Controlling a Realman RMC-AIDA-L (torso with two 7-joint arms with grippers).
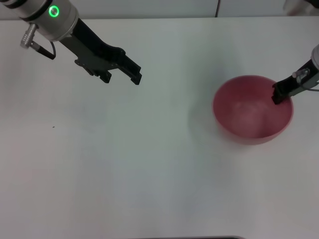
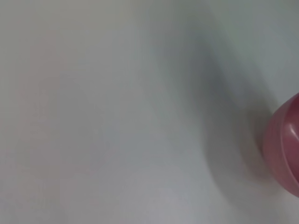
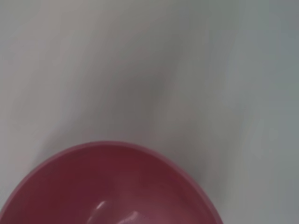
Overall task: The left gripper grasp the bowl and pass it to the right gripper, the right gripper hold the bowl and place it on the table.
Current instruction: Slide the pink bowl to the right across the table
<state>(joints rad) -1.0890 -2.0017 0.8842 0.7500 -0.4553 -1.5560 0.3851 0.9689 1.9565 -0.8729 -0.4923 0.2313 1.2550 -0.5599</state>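
White table (image 1: 124,174): pink bowl (image 1: 251,112) at its right side, rim clamped by right gripper (image 1: 277,94); left gripper (image 1: 122,75) well apart, jaws open, empty; placing step, release likely next.

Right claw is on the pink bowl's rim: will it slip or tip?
The bowl looks smooth and glossy, so the right claw, gripping only its rim, may slip. It seems rigid, probably light plastic. Held at one edge, it would likely tilt above the table.
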